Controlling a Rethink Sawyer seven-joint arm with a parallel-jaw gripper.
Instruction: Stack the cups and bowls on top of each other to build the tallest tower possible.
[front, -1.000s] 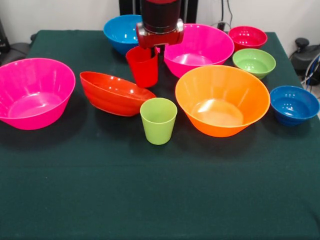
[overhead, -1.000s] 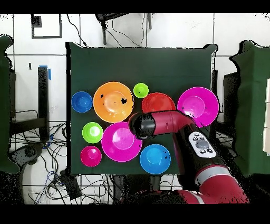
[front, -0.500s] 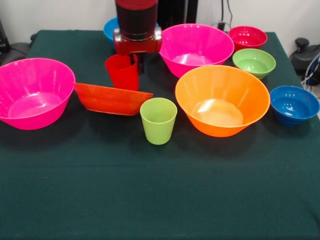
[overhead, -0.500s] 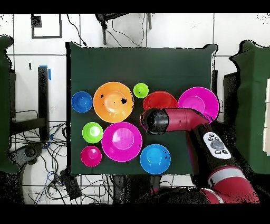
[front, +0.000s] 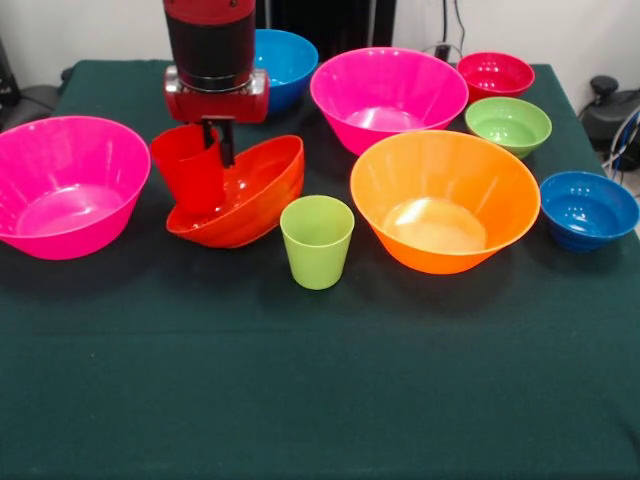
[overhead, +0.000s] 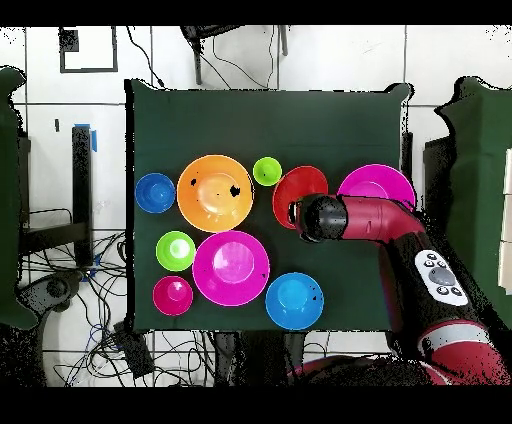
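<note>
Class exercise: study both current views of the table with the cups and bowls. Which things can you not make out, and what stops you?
- Red cup: hidden in the overhead view by the arm.
- Red-orange bowl: front view leaves unclear whether the cup props it up; overhead, the arm covers one side.
- Gripper: one dark finger shows outside the cup; the other, inside it, is partly hidden.
- Light blue bowl: front view, partly behind the arm.

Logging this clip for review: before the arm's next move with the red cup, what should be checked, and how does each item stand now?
1. Gripper holds the red cup, jaws over its rim: ok.
2. Red cup upright: not ok, slightly tilted.
3. Red-orange bowl flat on the table: not ok, tipped on edge against the cup.
4. Lime green cup upright, apart from the bowl: ok.
5. Orange bowl empty, upright: ok.
6. Tower begun: not ok, nothing nested.
</note>
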